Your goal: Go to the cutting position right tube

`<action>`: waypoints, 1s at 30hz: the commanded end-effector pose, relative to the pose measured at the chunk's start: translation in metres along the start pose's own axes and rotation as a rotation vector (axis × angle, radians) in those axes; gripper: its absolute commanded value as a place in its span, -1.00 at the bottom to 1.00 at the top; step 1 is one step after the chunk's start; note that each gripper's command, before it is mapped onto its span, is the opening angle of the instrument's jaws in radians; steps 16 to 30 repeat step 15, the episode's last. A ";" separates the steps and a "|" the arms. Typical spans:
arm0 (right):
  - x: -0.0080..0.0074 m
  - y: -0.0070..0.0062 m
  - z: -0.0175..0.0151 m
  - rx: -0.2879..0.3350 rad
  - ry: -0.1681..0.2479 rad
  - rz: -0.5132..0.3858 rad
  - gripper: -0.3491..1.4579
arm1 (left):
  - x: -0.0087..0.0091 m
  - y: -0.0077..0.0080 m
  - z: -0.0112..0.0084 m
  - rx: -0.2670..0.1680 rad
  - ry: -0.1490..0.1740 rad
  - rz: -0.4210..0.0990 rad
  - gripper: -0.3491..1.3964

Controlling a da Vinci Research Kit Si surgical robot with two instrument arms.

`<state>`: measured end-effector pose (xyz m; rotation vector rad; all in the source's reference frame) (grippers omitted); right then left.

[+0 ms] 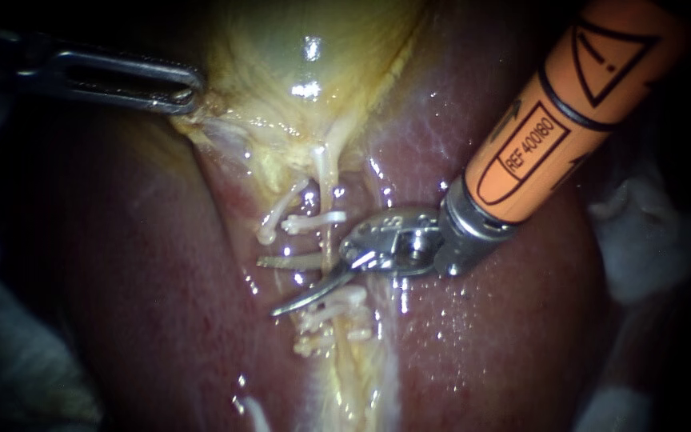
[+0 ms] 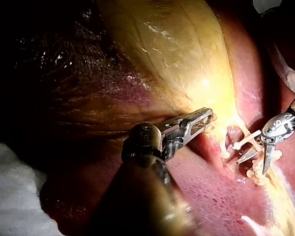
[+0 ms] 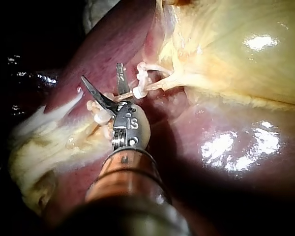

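Approach nearly complete: mid-frame, the right instrument [image 1: 267, 286] has its hand open, blades apparently either side of the right tube [image 1: 326, 172], between clips [image 1: 313, 222]. Next calls for fine alignment only. Upper left, the left instrument [image 1: 181, 92] grips the gallbladder [image 1: 281, 48].

The right tube [image 1: 324, 172] runs down from the gallbladder [image 1: 305, 72], with the liver [image 1: 145, 280] on both sides of it. The left tube [image 1: 281, 212] branches off just to its left. One clip [image 1: 313, 222] crosses the right tube above the right instrument [image 1: 266, 286], whose open blades straddle it. More clips [image 1: 333, 308] sit on it just below the blades. Up and to its left, the left instrument [image 1: 188, 90] pinches the gallbladder's edge.
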<state>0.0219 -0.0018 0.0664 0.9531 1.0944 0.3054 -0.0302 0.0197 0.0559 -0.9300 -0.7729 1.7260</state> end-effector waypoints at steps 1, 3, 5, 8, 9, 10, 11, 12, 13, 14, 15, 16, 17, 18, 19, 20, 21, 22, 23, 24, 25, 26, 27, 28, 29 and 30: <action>0.0002 -0.0001 -0.0001 0.003 0.004 0.001 0.81 | 0.0000 0.0000 0.0000 0.000 0.000 0.000 -1.00; 0.0006 -0.0002 -0.0003 0.006 0.008 0.002 0.81 | 0.0000 0.0000 0.0000 0.000 0.000 0.000 -1.00; 0.0007 -0.0003 -0.0003 0.006 0.008 0.003 0.81 | 0.0000 0.0000 0.0000 0.000 0.000 0.000 -1.00; 0.0006 -0.0002 -0.0003 0.006 0.008 0.002 0.81 | 0.0000 0.0000 0.0000 0.000 0.000 0.000 -1.00; 0.0006 -0.0002 -0.0003 0.007 0.007 0.002 0.81 | 0.0000 0.0000 0.0000 0.000 0.000 0.000 -1.00; 0.0006 -0.0002 -0.0003 0.007 0.007 0.002 0.81 | 0.0000 0.0000 0.0000 0.000 0.000 0.000 -1.00; 0.0006 -0.0002 -0.0003 0.007 0.007 0.002 0.81 | 0.0000 0.0000 0.0000 0.000 0.000 0.000 -1.00; 0.0006 -0.0002 -0.0003 0.007 0.007 0.002 0.81 | 0.0000 0.0000 0.0000 0.000 0.000 0.000 -1.00; 0.0006 -0.0002 -0.0003 0.007 0.007 0.002 0.81 | 0.0000 0.0000 0.0000 0.000 0.000 0.000 -1.00; 0.0006 -0.0002 -0.0003 0.007 0.007 0.002 0.81 | 0.0000 0.0000 0.0000 0.000 0.000 0.000 -1.00; 0.0006 -0.0002 -0.0003 0.007 0.007 0.001 0.81 | 0.0000 0.0000 0.0000 0.000 0.000 0.000 -1.00; 0.0006 -0.0002 -0.0003 0.007 0.007 0.001 0.81 | 0.0000 0.0000 0.0000 0.000 0.000 0.000 -1.00; 0.0006 -0.0002 -0.0003 0.007 0.007 0.001 0.81 | 0.0000 0.0000 0.0000 0.000 0.000 0.000 -1.00; 0.0006 -0.0002 -0.0003 0.007 0.007 0.001 0.81 | 0.0000 0.0000 0.0000 0.000 0.000 0.000 -1.00; 0.0006 -0.0002 -0.0003 0.007 0.007 0.001 0.81 | 0.0000 0.0000 0.0000 0.000 0.000 0.000 -1.00; 0.0006 -0.0002 -0.0003 0.007 0.007 0.001 0.81 | 0.0000 0.0000 0.0000 0.000 0.000 0.000 -1.00; 0.0006 -0.0002 -0.0003 0.007 0.007 0.001 0.81 | 0.0000 0.0000 0.0000 0.000 0.000 0.000 -1.00; 0.0006 -0.0002 -0.0003 0.007 0.007 0.001 0.81 | 0.0000 0.0000 0.0000 0.000 0.000 0.000 -1.00; 0.0006 -0.0002 -0.0003 0.007 0.007 0.001 0.81 | 0.0000 0.0000 0.0000 0.000 0.000 0.000 -1.00; 0.0006 -0.0002 -0.0003 0.007 0.007 0.001 0.81 | 0.0000 0.0000 0.0000 0.000 0.000 0.000 -1.00; 0.0006 -0.0002 -0.0003 0.007 0.007 0.001 0.81 | 0.0000 0.0000 0.0000 0.000 0.000 0.000 -1.00; 0.0006 -0.0002 -0.0003 0.007 0.007 0.001 0.81 | 0.0000 0.0000 0.0000 0.000 0.000 0.000 -1.00; 0.0006 -0.0002 -0.0003 0.007 0.007 0.001 0.81 | 0.0000 0.0000 0.0000 0.000 0.000 0.000 -1.00; 0.0006 -0.0002 -0.0003 0.007 0.007 0.001 0.81 | 0.0000 0.0000 0.0000 0.000 0.000 0.000 -1.00; 0.0006 -0.0002 -0.0003 0.007 0.007 0.001 0.81 | 0.0000 0.0000 0.0000 0.000 0.000 0.000 -1.00; 0.0006 -0.0002 -0.0003 0.007 0.007 0.001 0.81 | 0.0000 0.0000 0.0000 0.000 0.000 0.000 -1.00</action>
